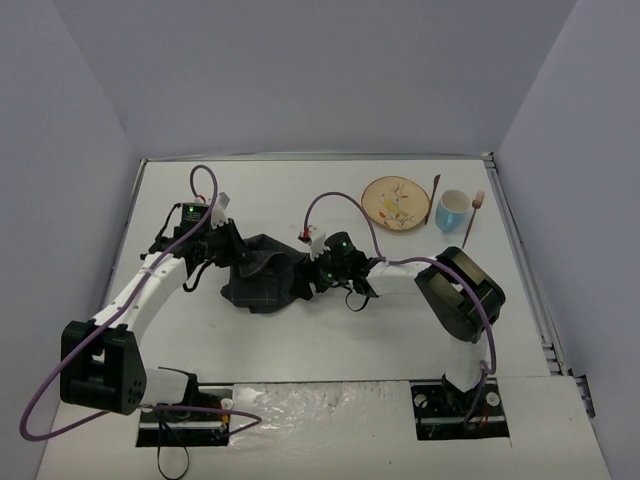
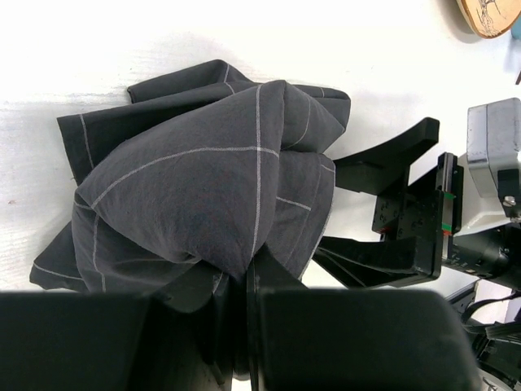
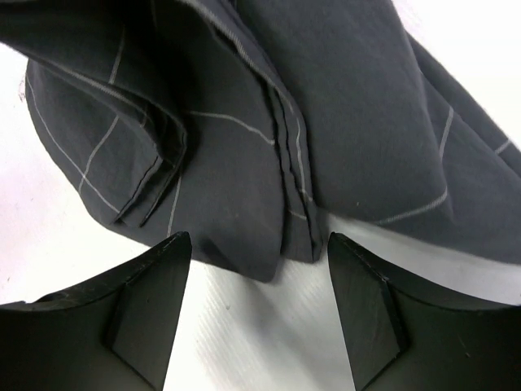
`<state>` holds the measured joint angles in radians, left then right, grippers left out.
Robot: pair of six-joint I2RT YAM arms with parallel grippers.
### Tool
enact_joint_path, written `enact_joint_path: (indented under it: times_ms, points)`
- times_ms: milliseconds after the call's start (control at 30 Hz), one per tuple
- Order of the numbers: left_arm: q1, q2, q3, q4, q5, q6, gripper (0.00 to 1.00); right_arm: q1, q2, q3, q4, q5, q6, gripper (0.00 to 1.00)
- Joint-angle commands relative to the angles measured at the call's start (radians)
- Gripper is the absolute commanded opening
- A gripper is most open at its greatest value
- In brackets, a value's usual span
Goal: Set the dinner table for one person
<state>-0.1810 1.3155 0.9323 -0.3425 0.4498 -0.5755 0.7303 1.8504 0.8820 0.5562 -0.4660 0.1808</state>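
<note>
On the white dinner table (image 1: pixel 290 190) lies a crumpled dark placemat (image 1: pixel 262 278) with thin pale grid lines. My left gripper (image 1: pixel 230 250) is shut on a bunched fold at its left side; in the left wrist view the cloth (image 2: pixel 203 163) rises out of the closed fingertips (image 2: pixel 251 281). At the cloth's right edge, my right gripper (image 1: pixel 315 275) is open. In the right wrist view its tips (image 3: pixel 259 244) straddle a folded hem of the placemat (image 3: pixel 244 147) without touching it, just above the tabletop.
At the back right stand a round patterned plate (image 1: pixel 396 203), a knife (image 1: pixel 434 198), a light blue cup (image 1: pixel 452 210) and a fork (image 1: pixel 473 218). Purple cables loop over both arms. Grey walls close in the table on three sides.
</note>
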Motion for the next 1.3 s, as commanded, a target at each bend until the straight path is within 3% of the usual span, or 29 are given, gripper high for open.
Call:
enact_joint_path:
  times_ms: [0,167,433,767,833,967,1167,1267]
  points:
    - [0.005,-0.025,0.074,-0.001,0.024,0.034,0.00,0.003,0.026,0.048,0.077,-0.025,-0.021,0.65]
    - [0.005,-0.033,0.081,-0.020,0.026,0.046,0.00,0.004,0.044,0.044,0.079,-0.032,-0.024,0.56]
    - [0.006,-0.012,0.130,-0.057,-0.006,0.084,0.00,0.000,-0.063,0.025,0.025,0.014,-0.047,0.03]
    - [0.005,0.069,0.236,-0.084,-0.072,0.109,0.02,0.001,-0.215,0.067,-0.108,0.101,-0.044,0.00]
    - [0.006,0.093,0.274,-0.085,-0.102,0.114,0.15,0.000,-0.210,0.084,-0.131,0.111,-0.039,0.00]
    - [0.006,0.148,0.369,-0.108,-0.153,0.136,0.59,0.000,-0.183,0.110,-0.147,0.116,-0.009,0.00]
    - [-0.003,0.097,0.448,-0.142,-0.187,0.141,0.92,-0.002,-0.100,0.164,-0.173,0.109,0.034,0.00]
    - [-0.036,0.002,0.365,-0.142,-0.247,0.111,0.94,-0.003,-0.087,0.173,-0.171,0.107,0.050,0.00]
